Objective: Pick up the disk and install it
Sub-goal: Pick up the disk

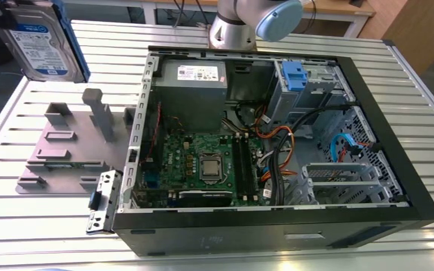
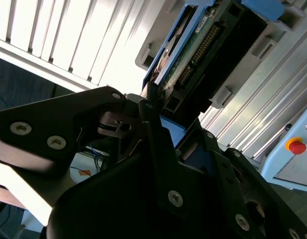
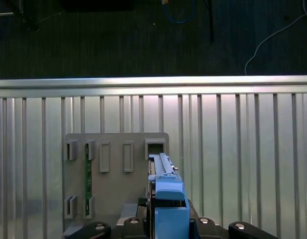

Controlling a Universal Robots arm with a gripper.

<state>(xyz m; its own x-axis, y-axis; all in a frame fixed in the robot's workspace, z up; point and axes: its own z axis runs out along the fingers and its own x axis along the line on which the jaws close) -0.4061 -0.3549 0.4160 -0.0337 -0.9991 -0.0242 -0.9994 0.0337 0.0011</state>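
Note:
The disk (image 1: 40,42), silver-grey with a white-and-blue label and blue rails, hangs upright in the air at the exterior view's upper left, above the grey holder plate (image 1: 66,152). In the second wrist view my gripper (image 2: 152,102) is shut on one end of the disk (image 2: 193,50), whose circuit-board side and connector show. The first wrist view looks down along the disk's blue rail (image 3: 166,194) from the gripper (image 3: 166,226), with an empty slot of the holder plate (image 3: 154,147) just beyond it.
An open black computer case (image 1: 398,135) lies on the slatted metal table (image 1: 428,101), holding a motherboard (image 1: 202,164), a power supply (image 1: 190,84) and a blue-fronted drive bay (image 1: 294,76). A small metal bracket with a blue clip (image 1: 100,200) lies beside the case. A red button (image 2: 294,145) shows off the table.

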